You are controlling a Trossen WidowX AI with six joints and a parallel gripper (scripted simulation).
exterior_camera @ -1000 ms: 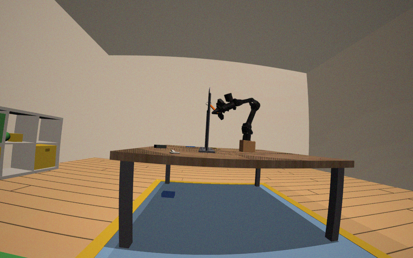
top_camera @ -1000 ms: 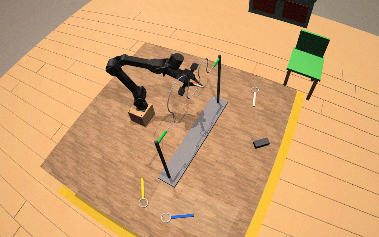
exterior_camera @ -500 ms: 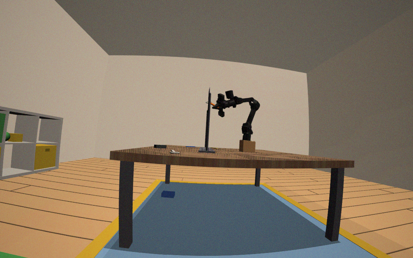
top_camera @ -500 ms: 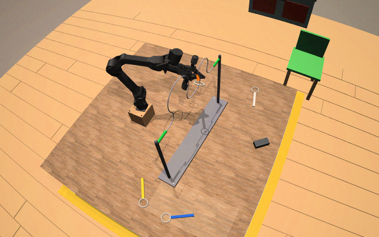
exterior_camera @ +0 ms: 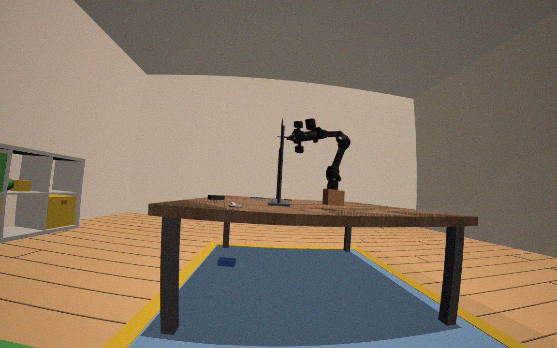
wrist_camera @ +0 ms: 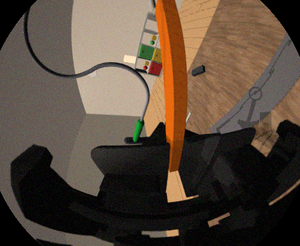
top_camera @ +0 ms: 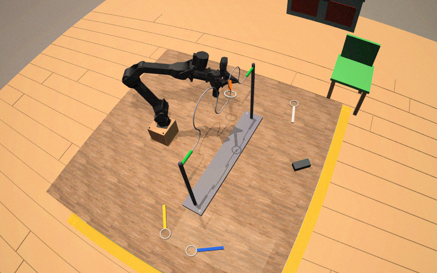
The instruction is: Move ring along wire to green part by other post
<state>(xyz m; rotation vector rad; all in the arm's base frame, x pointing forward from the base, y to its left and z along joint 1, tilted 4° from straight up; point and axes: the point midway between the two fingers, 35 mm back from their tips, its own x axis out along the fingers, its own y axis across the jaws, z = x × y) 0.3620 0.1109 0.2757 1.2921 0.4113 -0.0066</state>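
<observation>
Orange marks the handle [top_camera: 230,84] [wrist_camera: 174,78], which is clamped near its end between the nearly closed fingers of the gripper [top_camera: 238,81] [exterior_camera: 288,137] [wrist_camera: 163,125]. The pale ring [top_camera: 225,94] is held out at the handle's other end, around the grey wire [top_camera: 194,115] [wrist_camera: 148,92] as far as can be judged, on a stretch between the two posts, nearer the far post [top_camera: 252,91] than the near post [top_camera: 187,183]. Contact with the wire cannot be ruled out from these views.

The handle looks straight, flat-sided and stiff, and the whole piece is probably light. Little squeeze should be needed, though smooth faces could let it pivot. The end away from the ring seems the right place for the hold: fingers are kept off the wire, but any small wrist turn is magnified at the ring.
</observation>
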